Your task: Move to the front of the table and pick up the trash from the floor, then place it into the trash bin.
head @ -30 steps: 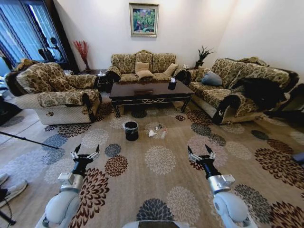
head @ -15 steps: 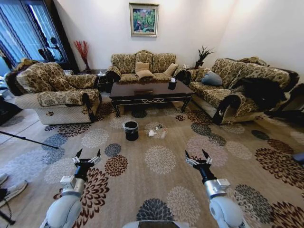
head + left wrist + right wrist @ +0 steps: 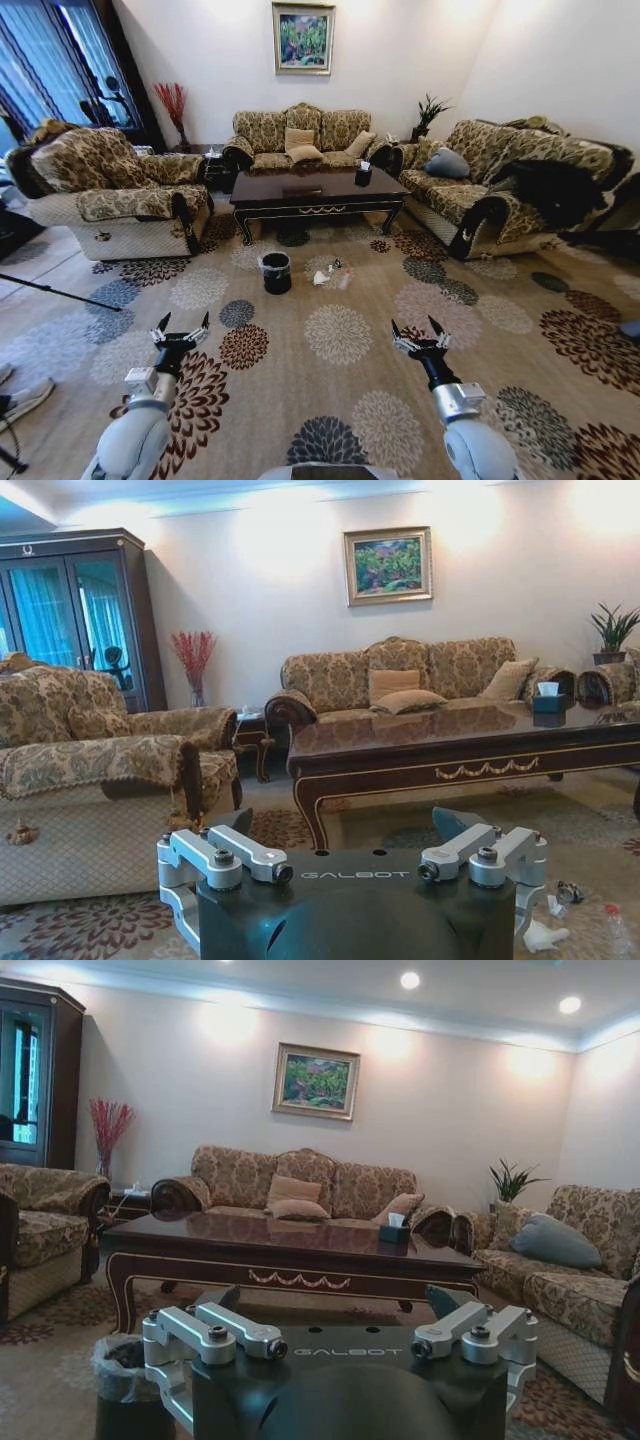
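Ahead of me, across the floor [image 3: 340, 400], the table [image 3: 315, 197] stands with a sofa [image 3: 300, 135] behind it, an armchair [image 3: 110, 190] to my left and a second sofa [image 3: 500, 180] to my right. On its glossy surface sits a small black tissue box [image 3: 362, 177]. The trash bin [image 3: 276, 273] stands on the carpet just in front of the table, its grey liner folded over the rim. The trash [image 3: 330, 275] lies just to the bin's right: a white tissue and a couple of small scraps. My left gripper [image 3: 180, 331] and my right gripper [image 3: 420, 335] hover high over the carpet, well short of the bin, fingers spread apart and holding nothing.
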